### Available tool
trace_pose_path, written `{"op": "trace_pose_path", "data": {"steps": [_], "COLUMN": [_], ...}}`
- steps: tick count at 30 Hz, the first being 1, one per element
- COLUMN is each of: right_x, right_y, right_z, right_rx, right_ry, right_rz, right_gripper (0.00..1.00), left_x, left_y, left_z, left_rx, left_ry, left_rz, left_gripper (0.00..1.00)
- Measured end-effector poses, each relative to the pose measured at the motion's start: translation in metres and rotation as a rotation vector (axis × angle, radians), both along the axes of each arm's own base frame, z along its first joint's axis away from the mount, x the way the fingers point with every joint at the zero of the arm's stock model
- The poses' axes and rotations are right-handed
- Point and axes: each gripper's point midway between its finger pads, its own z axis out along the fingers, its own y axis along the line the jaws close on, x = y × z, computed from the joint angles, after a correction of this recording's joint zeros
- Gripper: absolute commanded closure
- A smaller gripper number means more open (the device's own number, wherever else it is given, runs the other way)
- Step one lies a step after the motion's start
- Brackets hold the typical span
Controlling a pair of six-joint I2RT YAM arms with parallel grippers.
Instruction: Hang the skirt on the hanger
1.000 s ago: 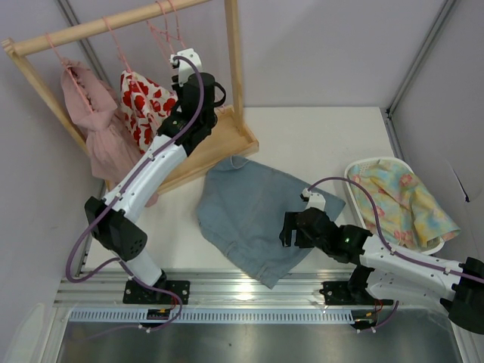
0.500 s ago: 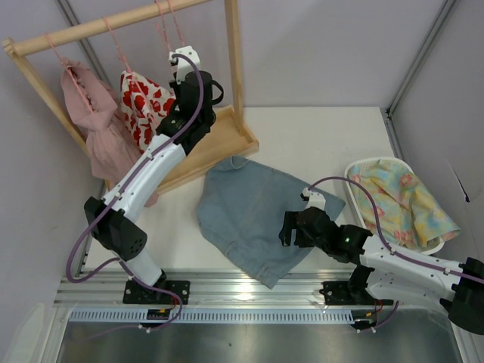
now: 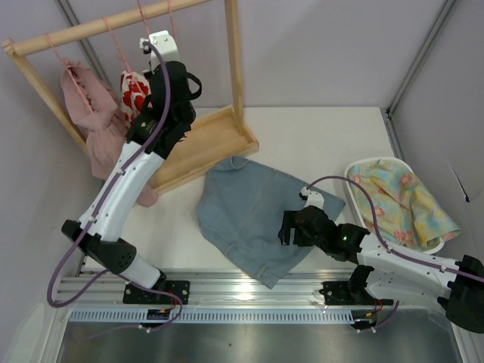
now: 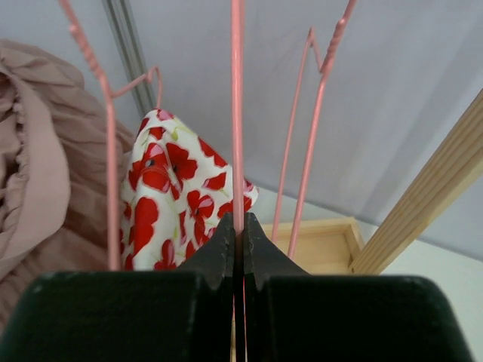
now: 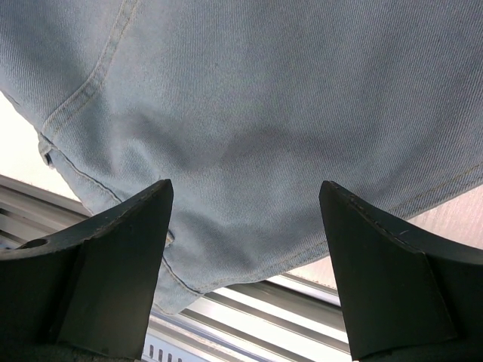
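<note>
Step in hand: fetching the hanger. The left claw (image 4: 238, 230) is raised to the rack (image 3: 113, 24) and is closed hard on one thin pink wire of the hanger (image 4: 238, 113), with no gap visible between the black fingers. Two similar wires (image 4: 302, 166) run close on either side, so the grip must be confirmed as a single strand. The hanger is slender, smooth, round-section wire; judged springy and liable to swing or twist in a narrow pinch. Next move, as judged: lift the hook clear of the wooden rail, draw the hanger away from the red-flower-print garment (image 4: 173, 188) and the pink ruffled dress (image 3: 94, 128) without snagging either, then carry it to the skirt. The skirt (image 3: 249, 212) lies flat on the white tabletop (image 3: 318, 144), between the rack base and the basket (image 3: 378, 162), its near corner reaching the metal strip at the front edge. It is light blue denim, fine twill weave, with stitched seams and a hemmed border; judged stiff enough to hold a fold yet limp when lifted by one point. The right claw (image 5: 245, 196) stands wide open just above the near part of the skirt, holding nothing; whether its fingers touch the cloth cannot be told. It will need to close on an edge, preferably the waistband, to present the skirt.
</note>
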Motion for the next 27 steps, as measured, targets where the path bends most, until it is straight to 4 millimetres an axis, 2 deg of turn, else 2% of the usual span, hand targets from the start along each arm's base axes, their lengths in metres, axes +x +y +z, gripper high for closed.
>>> {"op": "trace_pose_path", "data": {"steps": [4, 9, 16, 22, 27], "right_x": [0.001, 0.002, 0.006, 0.006, 0.004], "right_y": [0.000, 0.000, 0.002, 0.000, -0.005], "right_z": [0.001, 0.006, 0.022, 0.039, 0.043], "right_rx": [0.003, 0.011, 0.039, 0.056, 0.036], "right_ry": [-0.002, -0.008, -0.029, -0.069, -0.079], "right_rz": [-0.003, -0.009, -0.012, 0.008, 0.020], "right_gripper": [0.16, 0.16, 0.16, 0.16, 0.15], "left_x": [-0.032, -0.092, -0.172, -0.224, -0.254], "left_y": [-0.002, -0.015, 0.005, 0.011, 0.013], "left_z": [0.008, 0.010, 0.021, 0.014, 0.005], "left_rx": [0.015, 0.024, -0.072, -0.140, -0.161], "left_ry": [0.029, 0.058, 0.043, 0.072, 0.092], "left_rz": [-0.056, -0.187, -0.343, -0.545, -0.692], "left_gripper": [1.00, 1.00, 1.00, 1.00, 1.00]}}
